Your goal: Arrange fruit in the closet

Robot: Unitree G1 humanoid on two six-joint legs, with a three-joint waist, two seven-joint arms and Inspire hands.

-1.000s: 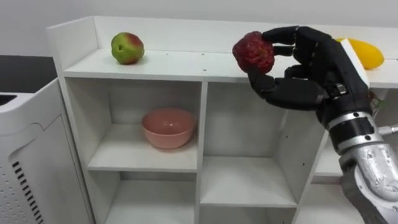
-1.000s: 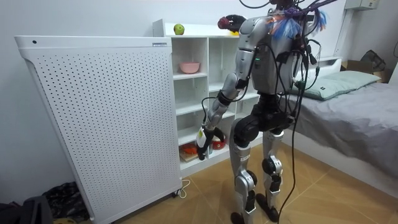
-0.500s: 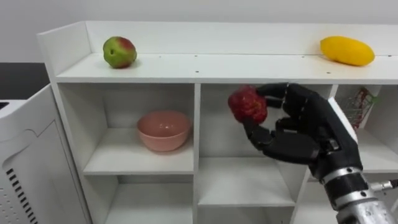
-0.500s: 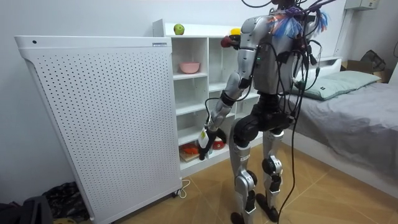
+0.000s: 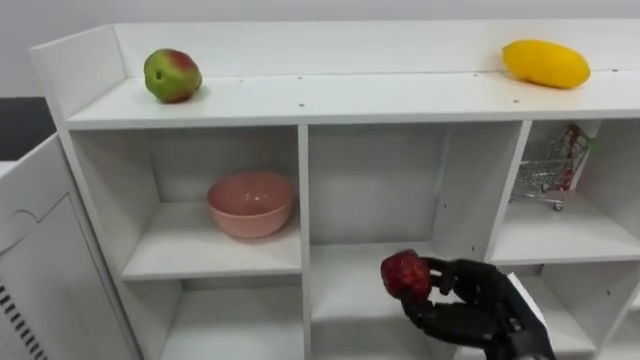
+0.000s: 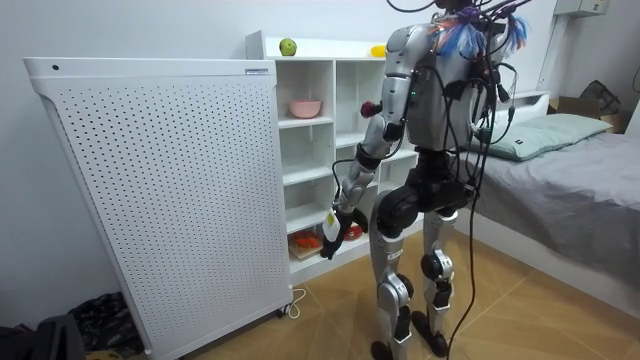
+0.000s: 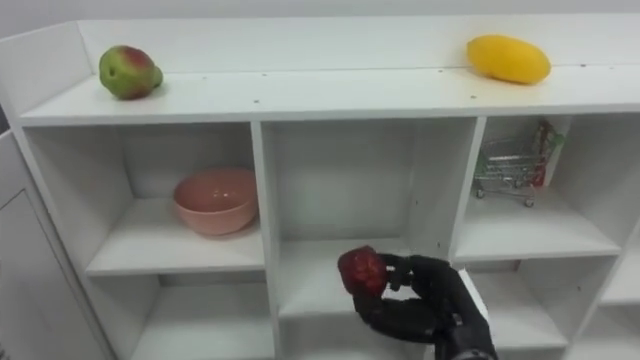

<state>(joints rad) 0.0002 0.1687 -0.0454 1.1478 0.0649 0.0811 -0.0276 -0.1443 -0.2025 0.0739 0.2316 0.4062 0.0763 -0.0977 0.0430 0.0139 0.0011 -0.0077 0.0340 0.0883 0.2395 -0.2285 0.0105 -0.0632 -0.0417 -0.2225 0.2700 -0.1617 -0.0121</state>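
**Item 1: red fruit, in hand at the centre compartment**

1. Red fruit: dark, knobbly skin. Your right hand grips it with fingers and thumb curled round it, low before the centre compartment of the white closet. It is not resting on a board. You cannot tell whether it is already inside the opening or just in front of it.
2. Pink bowl: upright and empty, in the compartment to the left of centre.
3. Green-red fruit: on the top board, left end.
4. Yellow fruit: on the top board, right end, well apart from item 3.
5. Small wire cart: in the right compartment.
6. Left hand: hangs low by the bottom shelves in the room view. Its state cannot be told.

Step in hand, by my reading: carrying item 1 to its place, with the release not yet made.

The next move calls for you to choose the target, the bowl or the centre board. Reach past the front edge and settle the fruit on a flat side. Loosen the grasp only once it sits, since a round fruit may roll off the board.
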